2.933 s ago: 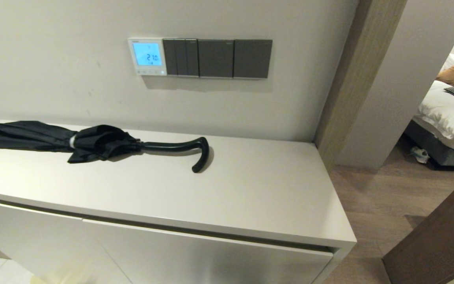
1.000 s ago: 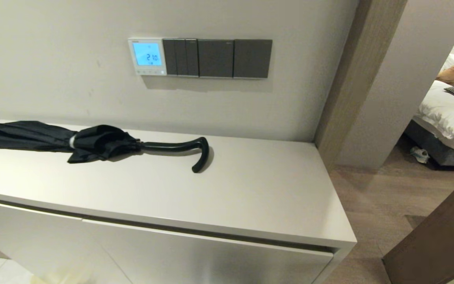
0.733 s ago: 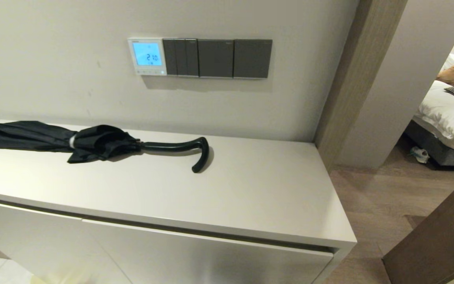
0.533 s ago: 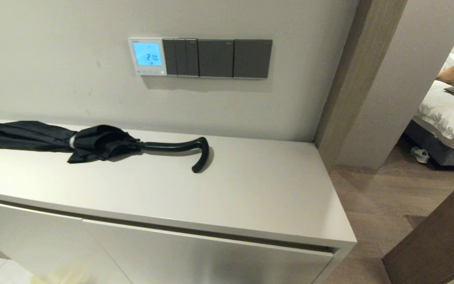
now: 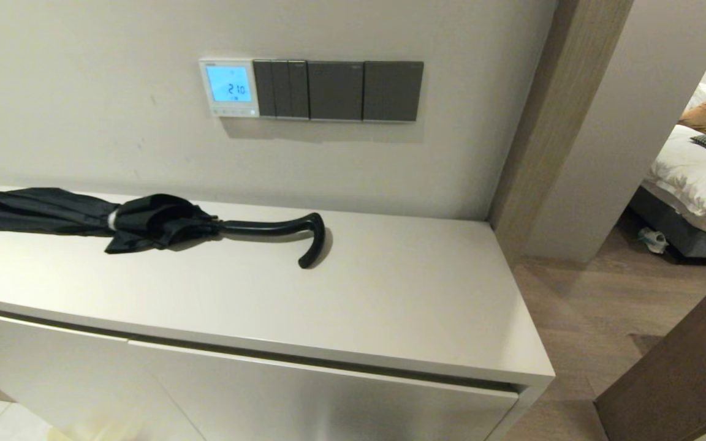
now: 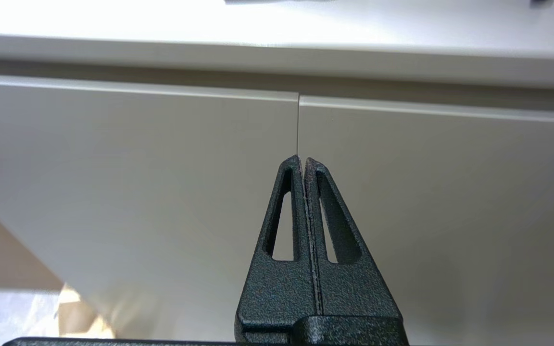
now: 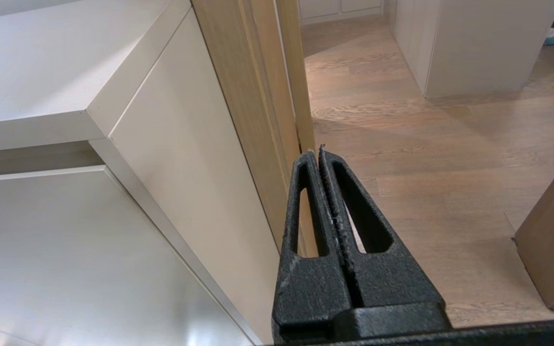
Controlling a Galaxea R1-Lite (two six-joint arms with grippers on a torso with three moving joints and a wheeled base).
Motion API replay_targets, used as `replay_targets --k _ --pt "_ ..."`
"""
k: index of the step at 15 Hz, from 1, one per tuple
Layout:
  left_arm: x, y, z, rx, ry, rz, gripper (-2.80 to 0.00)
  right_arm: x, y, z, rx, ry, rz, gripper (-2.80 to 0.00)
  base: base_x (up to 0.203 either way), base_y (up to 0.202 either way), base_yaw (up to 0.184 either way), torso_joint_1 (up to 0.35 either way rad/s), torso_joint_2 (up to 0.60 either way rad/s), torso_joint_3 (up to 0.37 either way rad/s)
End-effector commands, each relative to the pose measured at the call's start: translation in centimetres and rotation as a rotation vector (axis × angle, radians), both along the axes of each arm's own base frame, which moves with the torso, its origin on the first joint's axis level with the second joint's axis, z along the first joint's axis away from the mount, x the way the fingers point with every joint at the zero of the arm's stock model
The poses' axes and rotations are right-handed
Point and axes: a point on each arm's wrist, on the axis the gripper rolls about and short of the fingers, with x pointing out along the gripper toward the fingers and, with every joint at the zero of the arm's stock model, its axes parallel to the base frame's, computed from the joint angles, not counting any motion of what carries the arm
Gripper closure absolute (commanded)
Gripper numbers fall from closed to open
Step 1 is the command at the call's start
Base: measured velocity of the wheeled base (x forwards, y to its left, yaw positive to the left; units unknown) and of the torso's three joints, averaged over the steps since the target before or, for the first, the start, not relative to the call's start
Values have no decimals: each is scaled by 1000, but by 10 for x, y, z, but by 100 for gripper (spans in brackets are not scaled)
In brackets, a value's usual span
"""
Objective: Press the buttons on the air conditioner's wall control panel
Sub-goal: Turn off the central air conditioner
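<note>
The air conditioner's wall control panel (image 5: 228, 87) is a small white thermostat with a lit blue screen, on the wall above the cabinet. Its row of tiny pale buttons (image 5: 232, 111) runs along its bottom strip. Neither gripper shows in the head view. My left gripper (image 6: 303, 159) is shut and empty, low in front of the cabinet doors (image 6: 161, 192). My right gripper (image 7: 317, 153) is shut and empty, low by the cabinet's right end, near the wooden door frame (image 7: 253, 96).
Dark grey switch plates (image 5: 337, 90) sit right of the thermostat. A folded black umbrella (image 5: 138, 223) lies on the white cabinet top (image 5: 390, 294), below the panel. A doorway to a bedroom with a bed (image 5: 696, 171) opens at the right.
</note>
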Motion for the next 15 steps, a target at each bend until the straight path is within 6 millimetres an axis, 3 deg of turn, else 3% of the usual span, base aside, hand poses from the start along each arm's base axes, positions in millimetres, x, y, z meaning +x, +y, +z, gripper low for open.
replay_targets --k 1,2,4,6,15 --pt "0 0 1 1 -8 2 0 0 0 0 1 1 0 0 0 0 0 0 0 0" --pt "-1 0 6 0 -10 5 0 0 0 0 1 1 0 0 0 0 0 0 0 0" --pt "-10 0 42 0 -79 9 0 0 0 0 1 1 0 0 0 0 0 0 0 0" --pt "-7 0 69 -1 -76 9 0 0 0 0 1 1 0 0 0 0 0 0 0 0" --pt "72 0 161 -12 -106 10 0 0 0 0 1 1 0 0 0 0 0 0 0 0"
